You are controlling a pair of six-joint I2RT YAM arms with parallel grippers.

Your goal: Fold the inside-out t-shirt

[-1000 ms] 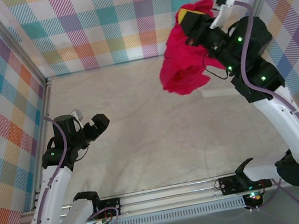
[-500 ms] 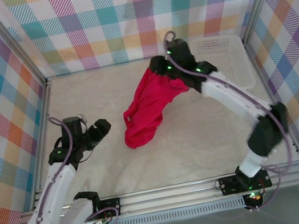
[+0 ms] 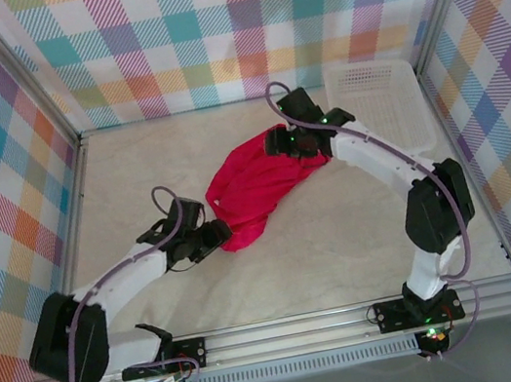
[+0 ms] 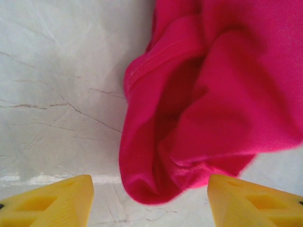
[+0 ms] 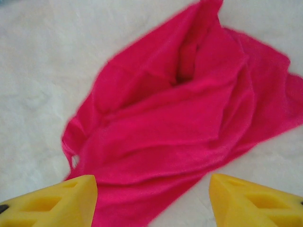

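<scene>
Crimson inside-out t-shirt (image 3: pixel 257 189) lies crumpled in a long diagonal heap mid-worktop (image 3: pixel 346 254), running from near-left to far-right. It is bunched and creased, not flat.

The left pincer (image 3: pixel 214 239) sits low at the shirt's near-left end, just beside the cloth. In the left wrist view its yellow fingertips (image 4: pixel 52 201) stand apart with nothing clamped. A rounded red fold with a stitched hem edge lies straight ahead, its tip reaching in between them on the bare marbled surface.

The right pincer (image 3: pixel 291 141) is over the shirt's far-right end. In the right wrist view its fingertips (image 5: pixel 258 198) are spread apart and empty, with rumpled cloth below. That view is blurry.

A white lattice basket (image 3: pixel 370 82) sits in the far-right corner, apart from the shirt. Plaid walls (image 3: pixel 161 49) surround the worktop.
</scene>
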